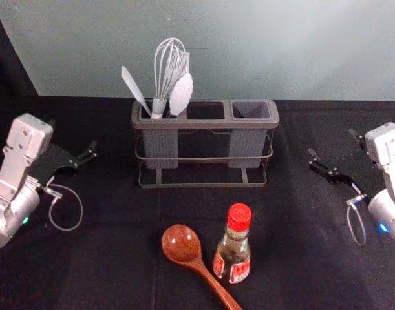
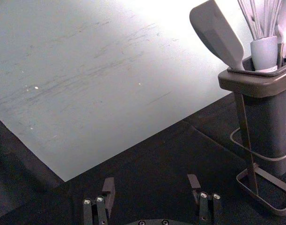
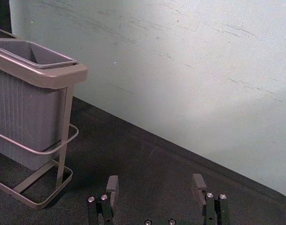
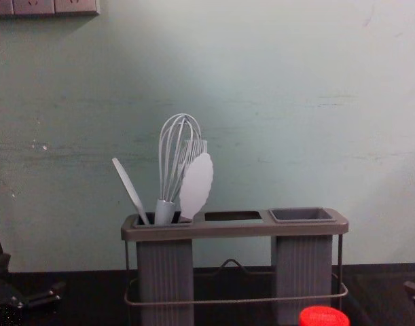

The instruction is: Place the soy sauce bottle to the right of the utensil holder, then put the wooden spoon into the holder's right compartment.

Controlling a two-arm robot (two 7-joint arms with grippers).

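Left of the utensil holder, my left gripper is open and holds nothing; its spread fingers show in the left wrist view. On the holder's other side, my right gripper is also open and empty, as in the right wrist view. The soy sauce bottle stands upright in front of the holder, its red cap low in the chest view. Beside it, the wooden spoon lies with its handle toward the near edge. The right compartment is empty.
A whisk, a spatula and other pale utensils rise from the holder's left compartment. A pale green wall stands behind the holder. Black cloth covers the table.
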